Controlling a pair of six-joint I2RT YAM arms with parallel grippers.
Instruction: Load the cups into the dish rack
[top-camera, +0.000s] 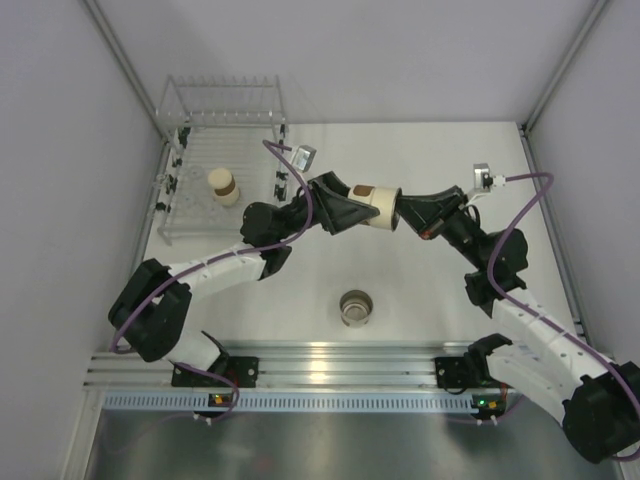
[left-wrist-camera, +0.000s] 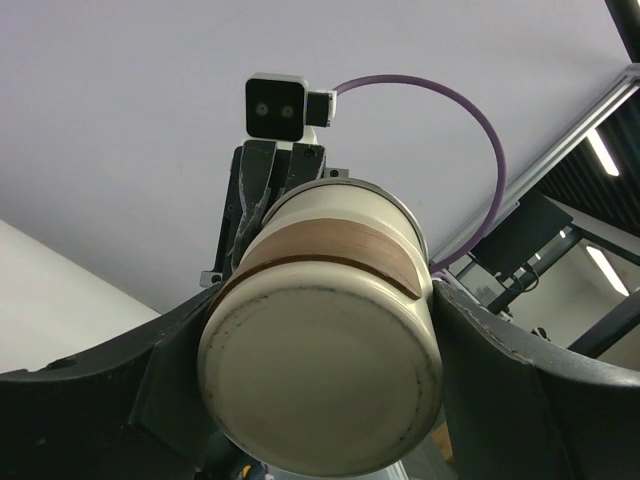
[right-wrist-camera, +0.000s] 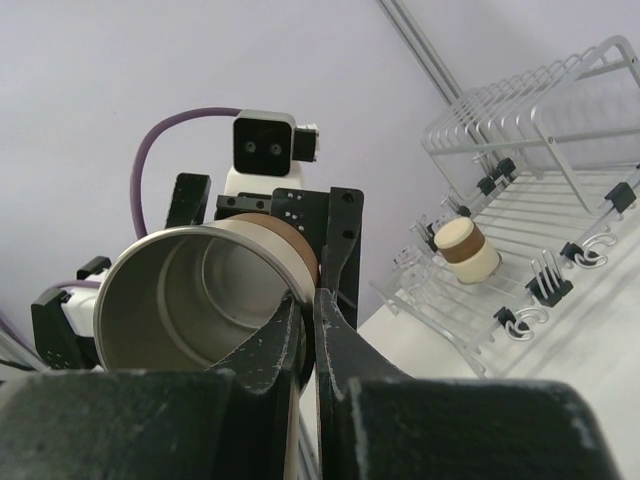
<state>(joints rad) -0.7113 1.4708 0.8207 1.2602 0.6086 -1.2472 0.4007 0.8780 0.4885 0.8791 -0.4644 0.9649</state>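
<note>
At the far left of the worktop (top-camera: 290, 320) the dish rack (top-camera: 185, 215) is set, its raised end frame at the far side. One cream cup with a brown band, the racked cup (top-camera: 222, 186), is seen inside it between the rows of tines, tilted a little, its closed end turned upward as far as can be told.

To the right of the rack, above the middle of the worktop, the left pincer (top-camera: 355, 208) is stretched out toward the right. Its jaws are placed around the closed end of a second cream cup, the held cup (top-camera: 380, 207), one finger (left-wrist-camera: 170, 380) on each side. In the left wrist view both fingers are seen right against the cup's sides, but whether they are pressed onto it cannot be told.

Nearer the arm bases, just right of centre, a third cup of the same kind, the standing cup (top-camera: 356, 307), is left upright on the worktop, its silvery inside shown to the top camera.

The held cup is kept in the air on its side, mouth to the right, well clear of the worktop and outside the rack.

On its right the right pincer (top-camera: 403, 210) is clamped narrowly on the cup's rim, one finger inside the mouth and one outside.
</note>
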